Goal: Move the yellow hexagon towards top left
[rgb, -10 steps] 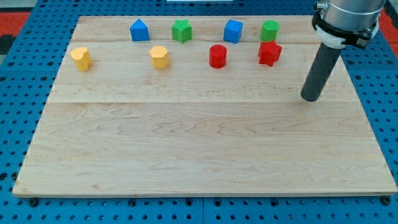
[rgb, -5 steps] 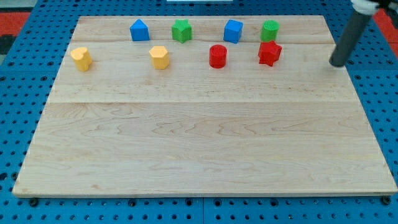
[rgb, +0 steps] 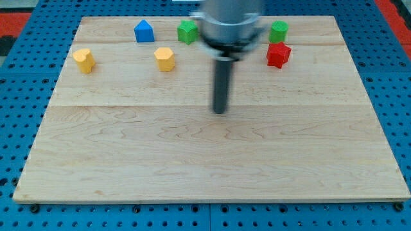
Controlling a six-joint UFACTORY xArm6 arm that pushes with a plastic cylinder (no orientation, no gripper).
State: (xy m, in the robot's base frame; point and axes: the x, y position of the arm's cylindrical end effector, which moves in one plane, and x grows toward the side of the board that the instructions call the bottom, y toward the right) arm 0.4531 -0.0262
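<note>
The yellow hexagon [rgb: 165, 58] sits on the wooden board [rgb: 205, 160] in the upper left part. A second yellow block [rgb: 83, 60], rounded, sits further to the view's left. My tip [rgb: 220, 111] is on the board near the middle, below and to the right of the yellow hexagon, well apart from it. The arm is motion-blurred and covers the red cylinder and the blue cube at the view's top.
Along the view's top stand a blue house-shaped block [rgb: 144, 31], a green star [rgb: 187, 30], a green cylinder [rgb: 279, 31] and a red star [rgb: 278, 54]. Blue pegboard [rgb: 19, 96] surrounds the board.
My tip swung from the board's right edge up and out, then came back left to near the board's middle. The blocks have not moved.
</note>
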